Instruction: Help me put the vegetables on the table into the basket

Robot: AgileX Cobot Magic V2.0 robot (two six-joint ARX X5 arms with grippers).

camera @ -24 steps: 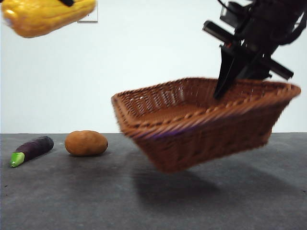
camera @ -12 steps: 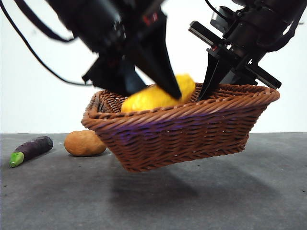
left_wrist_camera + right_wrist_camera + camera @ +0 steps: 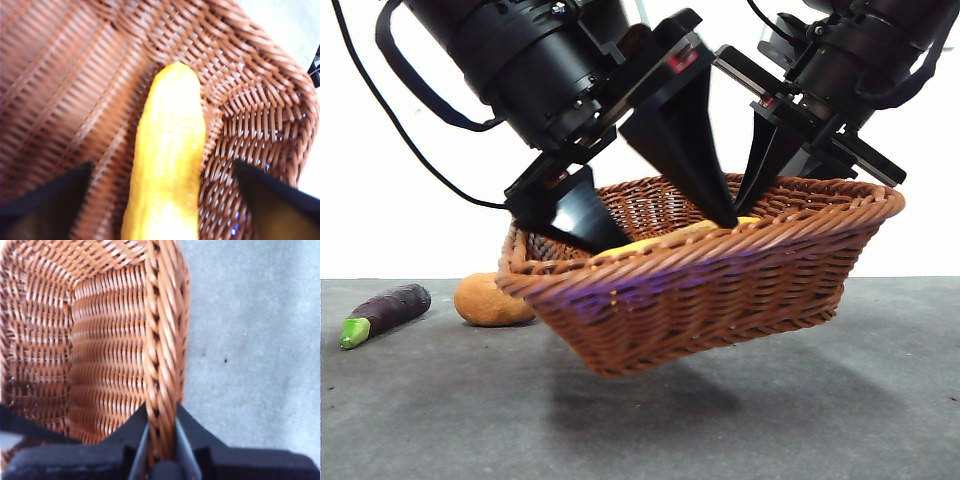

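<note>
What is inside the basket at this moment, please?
The corn cob lies on the floor of the basket, between the open jaws of the left gripper. In the front view, the rim hides most of it. The far inside corners are bare.

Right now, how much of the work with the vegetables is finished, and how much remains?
Done: the corn cob lies inside the basket, and the left gripper is open above it. In hand: the right gripper is shut on the basket's rim and holds it tilted above the table. Left: the eggplant and the potato are on the table.
</note>
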